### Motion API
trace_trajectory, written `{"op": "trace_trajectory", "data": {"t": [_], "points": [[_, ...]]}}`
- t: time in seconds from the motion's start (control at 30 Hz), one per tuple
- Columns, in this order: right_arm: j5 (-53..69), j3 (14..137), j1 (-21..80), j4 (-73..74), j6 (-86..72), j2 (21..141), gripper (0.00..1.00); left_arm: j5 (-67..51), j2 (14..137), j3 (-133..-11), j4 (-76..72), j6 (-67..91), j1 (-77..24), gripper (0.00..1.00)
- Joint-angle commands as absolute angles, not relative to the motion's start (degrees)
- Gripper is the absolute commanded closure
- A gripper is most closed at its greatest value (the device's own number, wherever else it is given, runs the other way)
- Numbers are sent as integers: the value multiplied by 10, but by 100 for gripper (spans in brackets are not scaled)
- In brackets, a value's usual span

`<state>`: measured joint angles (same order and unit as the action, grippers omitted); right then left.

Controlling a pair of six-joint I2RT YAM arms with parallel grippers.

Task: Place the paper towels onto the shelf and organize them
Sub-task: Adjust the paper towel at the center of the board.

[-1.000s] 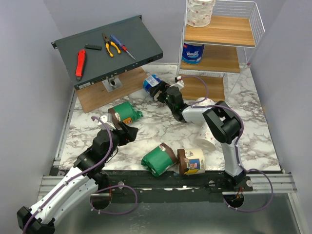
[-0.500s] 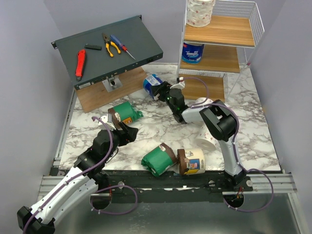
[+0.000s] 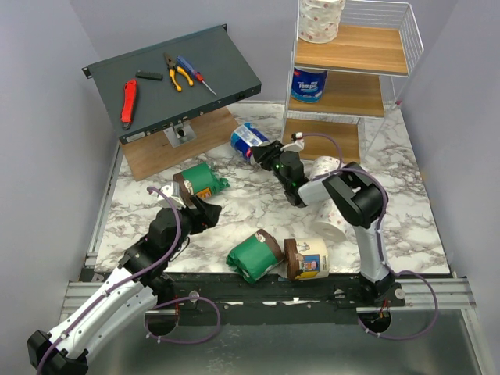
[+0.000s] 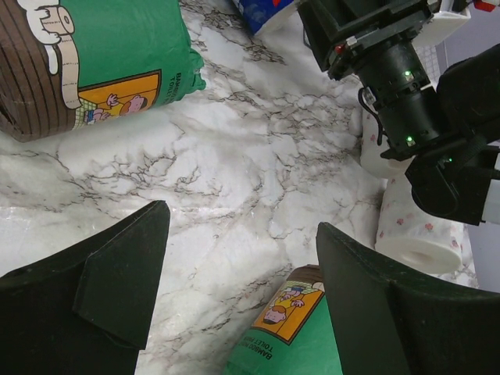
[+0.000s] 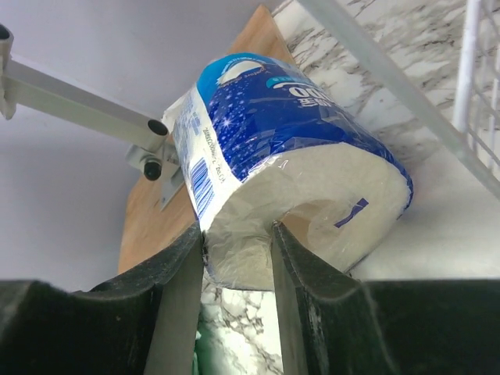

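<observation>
A blue-and-white wrapped paper towel roll [image 3: 248, 138] [image 5: 289, 133] lies left of the shelf's [image 3: 350, 74] foot. My right gripper [image 3: 264, 151] [image 5: 238, 250] is shut on it: one finger is in the core and the other is outside the wall. My left gripper [image 3: 205, 212] [image 4: 242, 266] hangs open and empty over the marble, between a green roll [image 3: 201, 180] [image 4: 117, 55] and another green roll [image 3: 255, 256] [image 4: 293, 336]. A cream-and-brown roll [image 3: 306, 259] lies at the front. A speckled white roll [image 3: 321, 19] stands on the shelf's top tier and a blue one [image 3: 309, 84] on the middle tier.
A dark slanted panel [image 3: 172, 78] with hand tools stands at the back left on a wooden board. Two bare speckled rolls [image 3: 326, 168] [image 3: 332, 226] lie beside the right arm. The shelf's white wire frame [image 5: 367, 62] runs close to the held roll.
My right gripper's jaws have closed from wide open onto the blue-and-white roll, and the roll has shifted slightly toward the arm. The left arm has not moved.
</observation>
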<state>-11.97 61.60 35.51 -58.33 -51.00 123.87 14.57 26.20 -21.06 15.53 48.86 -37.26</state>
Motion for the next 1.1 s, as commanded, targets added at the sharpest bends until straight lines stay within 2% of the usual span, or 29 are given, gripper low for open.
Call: {"op": "trace_trajectory", "data": {"t": [0.0,0.27,0.7,0.9,1.07], "points": [[-117,570,352,-618,-506,1186,62,155,262,-205,146,483,-375,22],[-91,499,353,-566,-476,1073,66,157,257,-207,147,483,-377,22],[-45,520,361,-161,-307,862,69,151,267,-212,129,480,-379,22],[-66,571,380,52,-202,822,68,147,274,-218,127,478,-379,22],[-71,624,390,160,-151,823,67,144,284,-219,123,488,-379,22]]}}
